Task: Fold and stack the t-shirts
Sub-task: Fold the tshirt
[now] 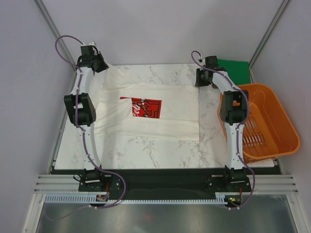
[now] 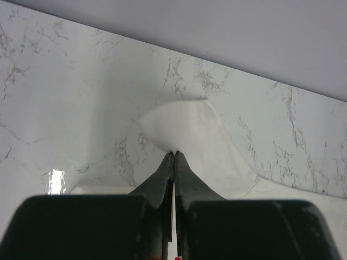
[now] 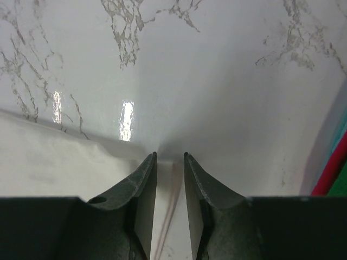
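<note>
A white t-shirt (image 1: 160, 124) with a red chest print (image 1: 146, 108) lies spread flat across the marble table. My left gripper (image 1: 99, 65) is at its far left corner, shut on a lifted peak of the white cloth (image 2: 187, 122), which rises right at the fingertips (image 2: 175, 153). My right gripper (image 1: 200, 77) is low at the far right corner. Its jaws (image 3: 170, 156) stand a narrow gap apart, with the shirt's edge (image 3: 169, 216) lying between them. A flat green board is at the far right, behind the right arm.
An orange slatted basket (image 1: 272, 121) stands at the table's right edge, close to the right arm. Grey walls close off the back and both sides. A strip of bare marble (image 1: 160, 150) runs along the near side of the shirt.
</note>
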`<state>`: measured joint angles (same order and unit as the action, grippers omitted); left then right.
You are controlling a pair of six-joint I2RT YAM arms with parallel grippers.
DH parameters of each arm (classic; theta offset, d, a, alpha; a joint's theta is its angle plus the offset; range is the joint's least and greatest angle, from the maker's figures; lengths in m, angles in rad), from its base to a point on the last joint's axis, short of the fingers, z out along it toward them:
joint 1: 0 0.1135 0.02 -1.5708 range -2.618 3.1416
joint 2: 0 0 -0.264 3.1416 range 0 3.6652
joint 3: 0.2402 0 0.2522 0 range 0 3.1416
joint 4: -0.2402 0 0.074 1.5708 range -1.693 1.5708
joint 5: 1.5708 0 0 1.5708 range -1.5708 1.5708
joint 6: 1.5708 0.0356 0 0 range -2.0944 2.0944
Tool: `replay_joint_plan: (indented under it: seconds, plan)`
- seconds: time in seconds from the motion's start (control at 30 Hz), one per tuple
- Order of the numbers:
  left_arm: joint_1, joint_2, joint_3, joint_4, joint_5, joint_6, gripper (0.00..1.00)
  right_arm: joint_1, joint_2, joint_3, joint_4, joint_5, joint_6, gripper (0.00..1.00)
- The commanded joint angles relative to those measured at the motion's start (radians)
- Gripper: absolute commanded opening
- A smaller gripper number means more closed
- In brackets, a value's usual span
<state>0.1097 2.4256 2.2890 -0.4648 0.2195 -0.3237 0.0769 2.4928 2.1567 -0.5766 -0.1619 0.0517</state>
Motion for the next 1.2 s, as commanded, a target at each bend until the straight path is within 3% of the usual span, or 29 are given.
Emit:
replay_joint_plan:
  seconds: [0.0, 0.17, 0.3, 0.37, 0.63, 0.8, 1.17]
  plan:
    - [0.002, -0.053, 0.006, 0.040, 0.014, 0.026, 0.02, 0.003, 0.006, 0.006, -0.011, -0.025, -0.013, 0.35]
    - [0.002, -0.051, 0.007, 0.043, 0.017, 0.026, 0.02, 0.001, 0.006, 0.012, -0.015, -0.030, -0.015, 0.29]
    - [0.002, -0.053, 0.006, 0.043, 0.021, 0.028, 0.02, 0.000, 0.005, 0.014, -0.016, -0.045, -0.013, 0.13]
    - [0.002, -0.056, 0.001, 0.043, 0.020, 0.031, 0.02, -0.003, 0.005, 0.028, -0.014, -0.036, -0.012, 0.00]
    - [0.002, -0.072, 0.000, 0.043, 0.024, 0.035, 0.02, -0.008, -0.050, 0.065, 0.043, -0.007, -0.004, 0.00]
    - [0.013, -0.125, -0.031, 0.043, 0.035, -0.002, 0.02, -0.008, -0.144, -0.096, 0.142, 0.004, -0.009, 0.00]
    - [0.028, -0.289, -0.249, 0.043, -0.015, 0.081, 0.02, 0.003, -0.302, -0.398, 0.306, 0.045, 0.002, 0.00]
